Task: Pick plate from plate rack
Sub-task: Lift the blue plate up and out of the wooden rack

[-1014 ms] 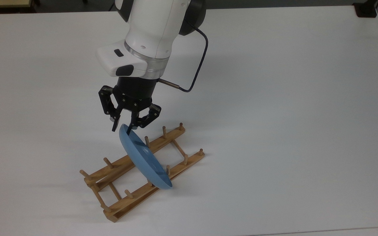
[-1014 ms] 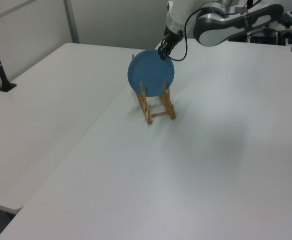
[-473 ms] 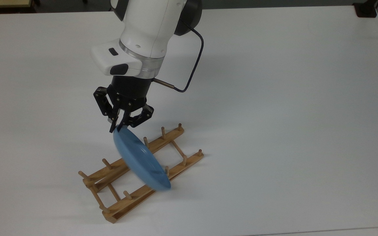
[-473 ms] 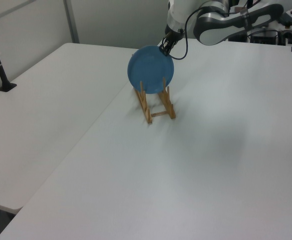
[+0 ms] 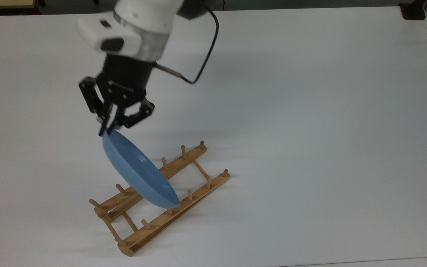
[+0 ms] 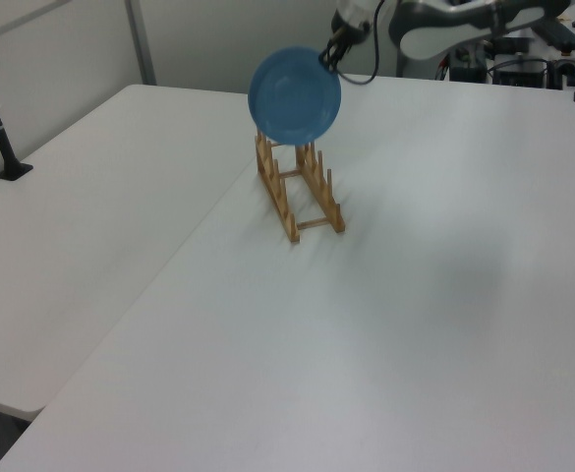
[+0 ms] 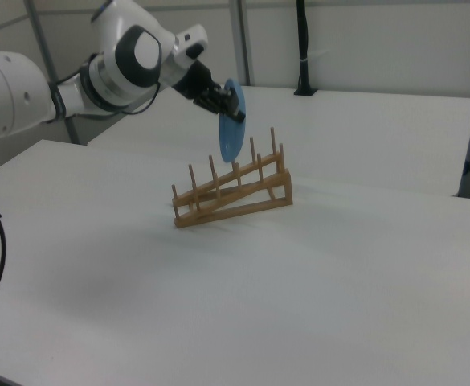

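The round blue plate (image 5: 139, 170) (image 6: 294, 95) (image 7: 230, 134) hangs upright in the air, lifted clear of the pegs of the wooden plate rack (image 5: 184, 200) (image 6: 302, 197) (image 7: 235, 189). My gripper (image 5: 109, 129) (image 6: 329, 57) (image 7: 233, 104) is shut on the plate's top rim. In the top view the plate's lower edge overlaps the rack's middle. In the right view the plate floats just above the rack's middle.
The rack rests on a large white table (image 5: 310, 111). A black post base (image 5: 413, 11) stands at the top view's far right corner. A black cable (image 5: 206, 55) loops from my wrist. A second white table (image 6: 90, 197) adjoins on the left view's left.
My gripper has closed on the plate's rim and risen with it toward the top view's upper left. The plate has come up out of the rack's pegs. The rack stayed put.
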